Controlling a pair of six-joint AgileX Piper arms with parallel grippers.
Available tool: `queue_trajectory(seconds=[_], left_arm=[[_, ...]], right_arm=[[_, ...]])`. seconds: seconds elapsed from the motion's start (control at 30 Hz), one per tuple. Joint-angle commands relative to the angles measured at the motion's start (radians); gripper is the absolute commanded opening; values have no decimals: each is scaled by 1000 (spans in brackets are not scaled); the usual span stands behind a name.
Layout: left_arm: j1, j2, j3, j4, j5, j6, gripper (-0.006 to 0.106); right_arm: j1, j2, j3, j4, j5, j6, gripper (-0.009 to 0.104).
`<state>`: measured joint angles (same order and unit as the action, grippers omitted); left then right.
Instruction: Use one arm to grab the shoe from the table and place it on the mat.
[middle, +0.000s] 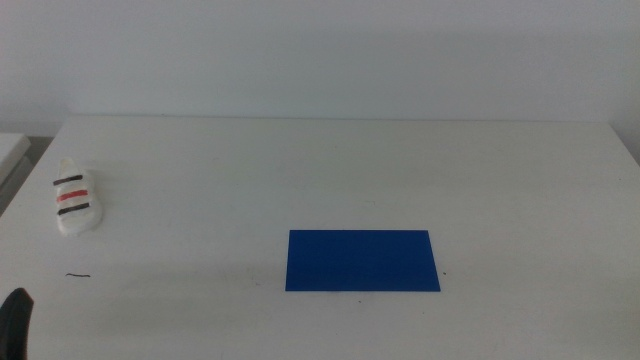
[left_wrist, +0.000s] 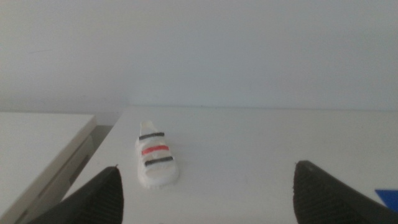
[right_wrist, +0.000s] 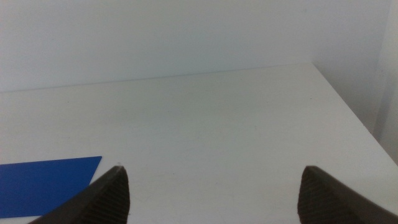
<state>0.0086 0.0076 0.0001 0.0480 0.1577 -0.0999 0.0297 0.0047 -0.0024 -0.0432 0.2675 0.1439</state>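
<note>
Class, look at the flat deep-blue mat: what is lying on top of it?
Nothing is visible on the flat deep-blue rectangular mat. The small white strapped shoe rests apart from it on the white table. What lies beneath the mat is covered.

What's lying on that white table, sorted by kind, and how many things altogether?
Shoes: 1, the white shoe with two dark straps and one red, near the table's left side.
Mats: 1, the blue mat nearer the middle.
Total: 2 things on the table.
Both grippers have their jaws open: the left gripper facing the shoe, the right gripper beside the mat.
</note>
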Motion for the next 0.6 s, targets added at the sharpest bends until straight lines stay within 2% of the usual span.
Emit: queue_trajectory(seconds=[0.0, 0.23, 0.3, 0.4, 0.57], left_arm=[[0, 64, -53, 0, 16, -6, 94], [5, 638, -586, 25, 499, -18, 94], [21, 827, -733, 53, 617, -89, 94], [51, 1053, -908, 99, 693, -159, 94], [105, 1397, -1186, 74, 825, -182, 94]], right_arm=[[0, -5, 2, -5, -6, -6, 79], [0, -5, 2, -5, -6, -6, 79], [0, -5, 2, -5, -6, -6, 79], [0, -5, 2, -5, -6, -6, 79], [0, -5, 2, -5, -6, -6, 79]])
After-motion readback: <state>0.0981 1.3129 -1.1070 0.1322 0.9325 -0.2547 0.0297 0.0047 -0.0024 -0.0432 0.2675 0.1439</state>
